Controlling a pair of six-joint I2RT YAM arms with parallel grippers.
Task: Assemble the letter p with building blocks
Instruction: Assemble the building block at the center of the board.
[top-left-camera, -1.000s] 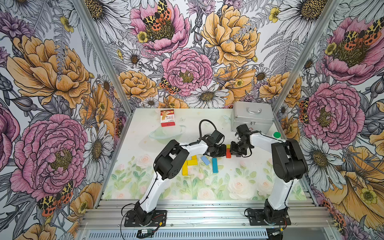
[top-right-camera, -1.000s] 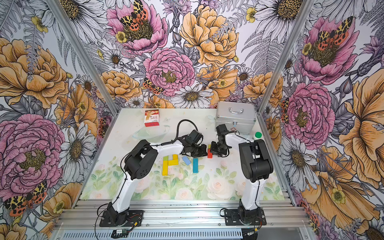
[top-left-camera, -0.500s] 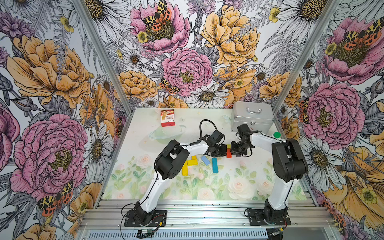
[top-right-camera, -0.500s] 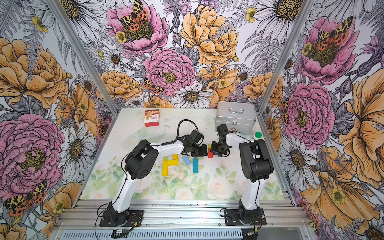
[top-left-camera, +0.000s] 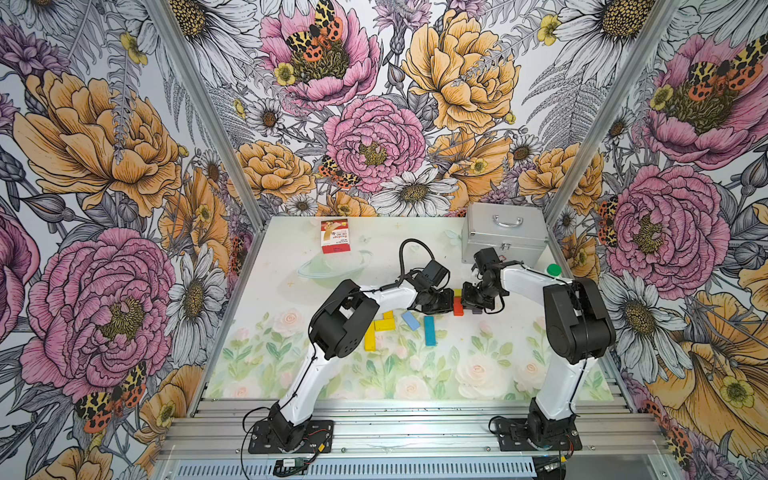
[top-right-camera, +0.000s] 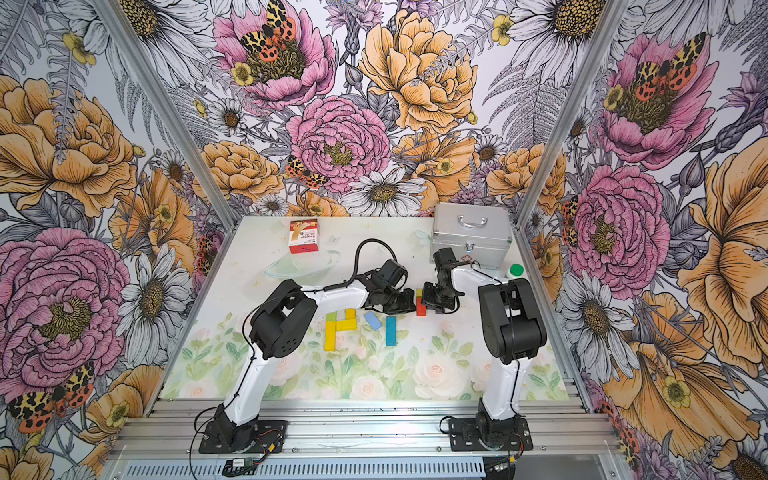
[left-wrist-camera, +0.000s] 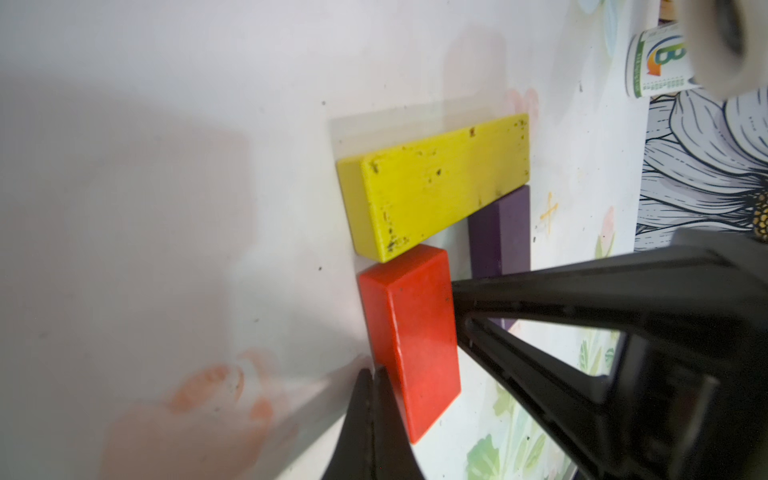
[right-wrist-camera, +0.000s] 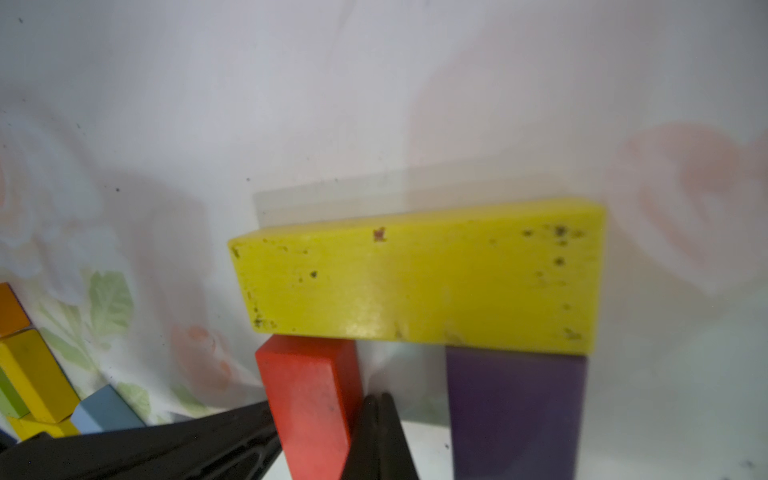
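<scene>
Red, yellow and purple blocks sat grouped just right of centre in both top views. The yellow block lay flat across the ends of the red block and the purple block, touching both, with a gap between those two. We saw the left pincer fully closed and holding nothing, its tips against the outer side of the red block. The right pincer, likewise closed and empty, sat in the gap with its tips against the red block's inner side. Further left on the counter lay a packed cluster of yellow, green and orange blocks. Beside it a light blue block and a teal block lay apart from each other.
</scene>
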